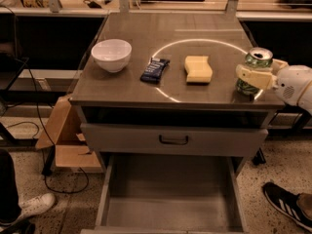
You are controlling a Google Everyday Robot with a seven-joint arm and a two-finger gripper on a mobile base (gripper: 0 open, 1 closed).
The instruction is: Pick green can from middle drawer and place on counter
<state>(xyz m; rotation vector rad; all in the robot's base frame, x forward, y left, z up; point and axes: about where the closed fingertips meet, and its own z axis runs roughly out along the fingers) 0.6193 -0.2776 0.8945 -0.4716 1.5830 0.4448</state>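
Observation:
The green can [258, 57] stands upright at the right edge of the counter [146, 30], on the rim of the white circle. My gripper [250, 75] reaches in from the right, its cream fingers [254, 77] wrapped around the can's middle and shut on it. Below, the middle drawer [170, 196] is pulled out, and its grey floor is bare.
On the counter sit a white bowl [111, 54], a dark blue snack packet [154, 69] and a yellow sponge [198, 68]. The upper drawer front [174, 140] is closed. A cardboard box [63, 135] lies at the left, with shoes [287, 204] on the floor at both lower corners.

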